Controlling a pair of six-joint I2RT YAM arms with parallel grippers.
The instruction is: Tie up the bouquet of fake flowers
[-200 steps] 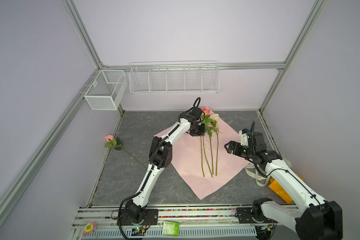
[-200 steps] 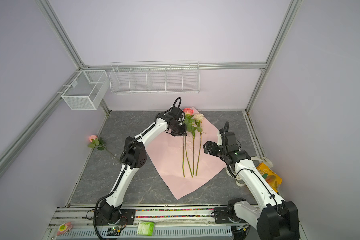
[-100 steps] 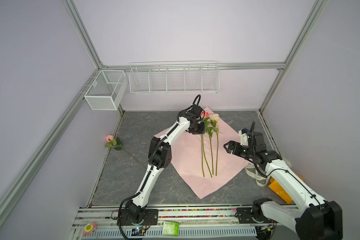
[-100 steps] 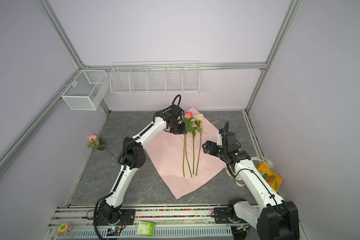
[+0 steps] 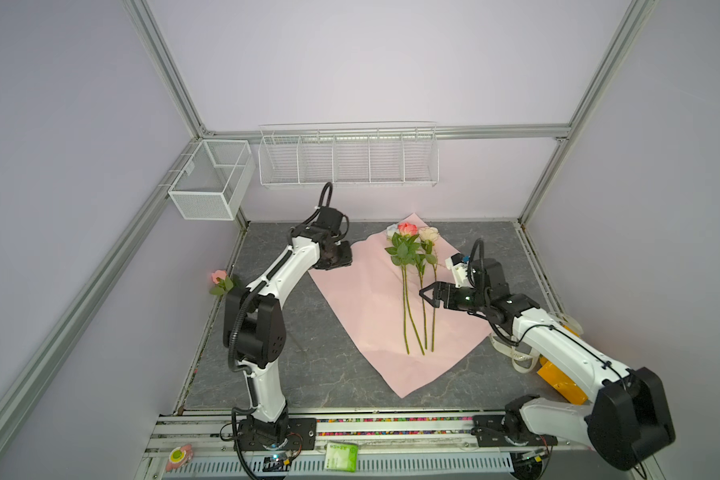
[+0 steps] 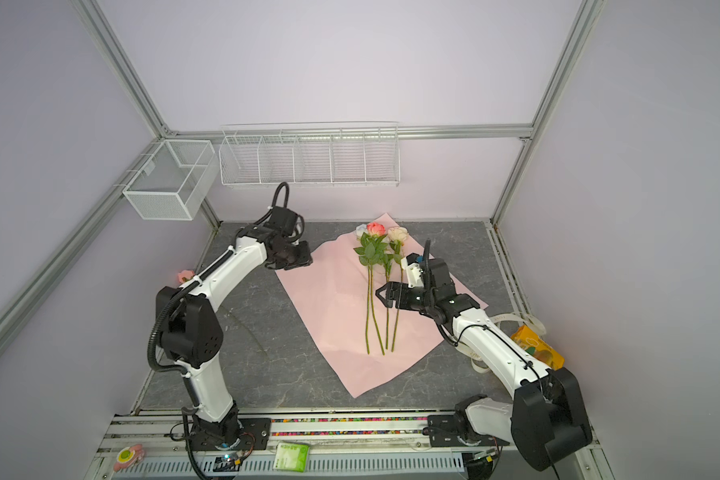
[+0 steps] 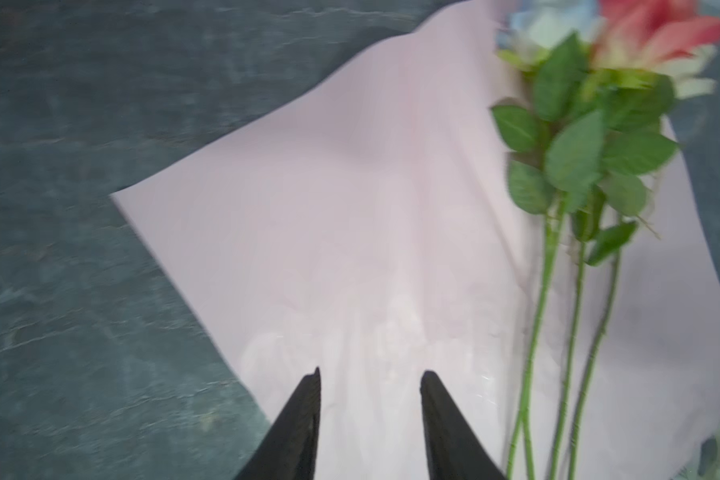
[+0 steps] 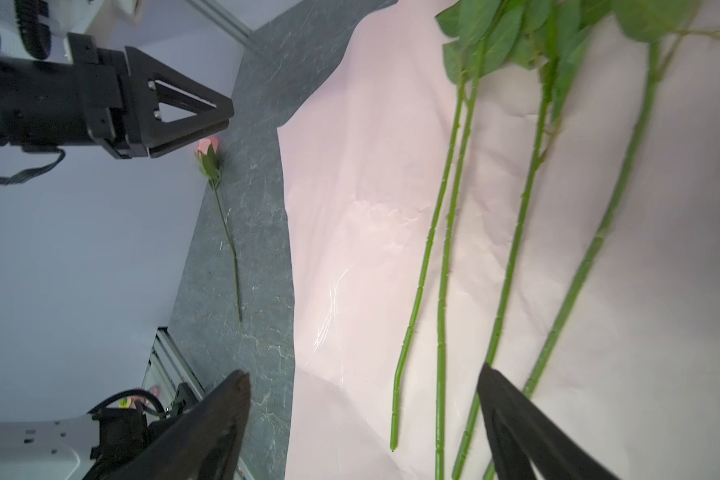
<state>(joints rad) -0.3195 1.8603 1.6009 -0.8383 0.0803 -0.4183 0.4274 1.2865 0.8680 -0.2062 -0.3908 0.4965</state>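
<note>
Gathering step, we reckon: left gripper (image 7: 371,376) parted, empty; right gripper (image 5: 427,296) gapes over the bouquet of fake flowers (image 5: 406,249), next closing squarely.

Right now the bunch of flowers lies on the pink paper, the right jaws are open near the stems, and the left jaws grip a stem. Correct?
No. The left jaws grip nothing: the left wrist view shows them apart and empty over the pink paper, clear of the bunch of flowers. The rest stands.
</note>
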